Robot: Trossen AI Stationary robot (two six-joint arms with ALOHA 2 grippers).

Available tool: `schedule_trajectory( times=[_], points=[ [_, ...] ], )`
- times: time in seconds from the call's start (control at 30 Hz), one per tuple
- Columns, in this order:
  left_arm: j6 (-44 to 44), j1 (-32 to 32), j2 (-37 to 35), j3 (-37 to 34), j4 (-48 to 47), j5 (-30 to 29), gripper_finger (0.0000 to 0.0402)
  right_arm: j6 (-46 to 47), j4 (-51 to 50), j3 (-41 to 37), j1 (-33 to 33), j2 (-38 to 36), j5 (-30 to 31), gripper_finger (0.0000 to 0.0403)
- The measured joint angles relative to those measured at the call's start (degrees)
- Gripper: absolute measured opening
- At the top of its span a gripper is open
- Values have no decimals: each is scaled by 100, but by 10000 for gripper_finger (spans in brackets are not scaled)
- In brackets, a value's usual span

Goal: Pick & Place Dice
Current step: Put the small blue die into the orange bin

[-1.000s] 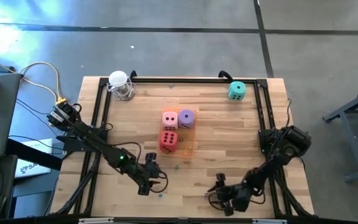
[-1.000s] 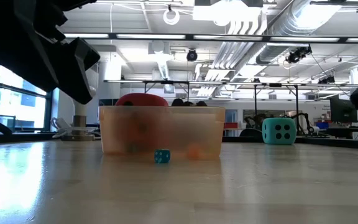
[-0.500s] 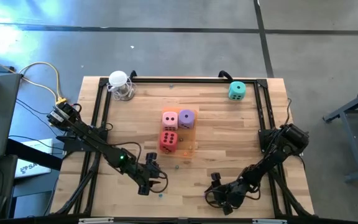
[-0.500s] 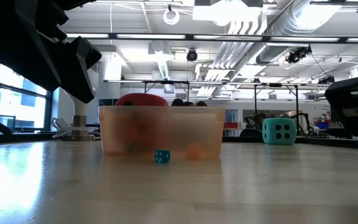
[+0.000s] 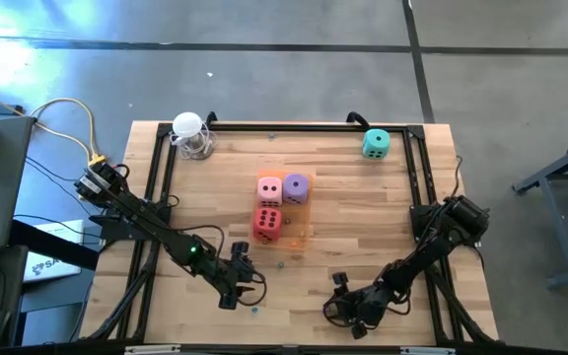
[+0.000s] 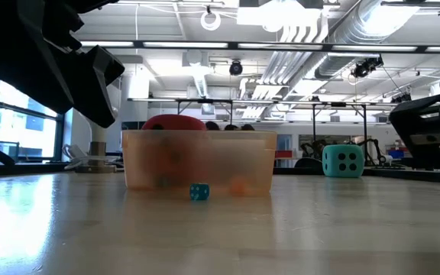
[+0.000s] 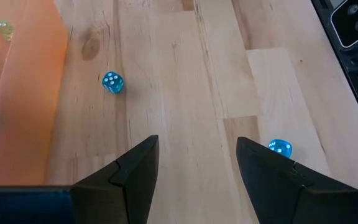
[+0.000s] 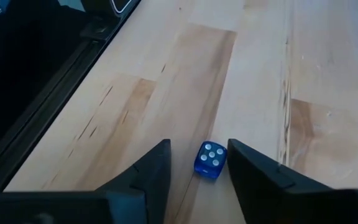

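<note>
Red die, pink die and purple die sit together on the translucent orange tray at mid-table. The teal die rests alone on the wood near the far right corner and also shows in the low view. My left gripper hangs open near the near edge, left of centre. My right gripper is open, low by the near edge. In its wrist view a tiny dark blue die lies on the table between the fingertips; I cannot tell whether either finger touches it.
Two tiny light blue dice lie on the wood ahead of my left gripper, one near the tray wall, the other by the gripper's right finger. A white object stands at the far left corner. A black frame borders the table.
My right gripper has moved toward the table's left along the near edge, coming into the low view from the right. The dice and my left arm have stayed still.
</note>
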Motion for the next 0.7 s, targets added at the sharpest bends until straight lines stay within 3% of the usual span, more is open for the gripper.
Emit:
schedule_trajectory(
  times=[0.5,0.7],
  points=[
    [-4,0,0,-33,13,0,210,-168,-190,0,2,-55,26,50],
    [-4,0,0,-33,17,-2,210,-286,-671,0,4,-297,-25,43]
  ],
)
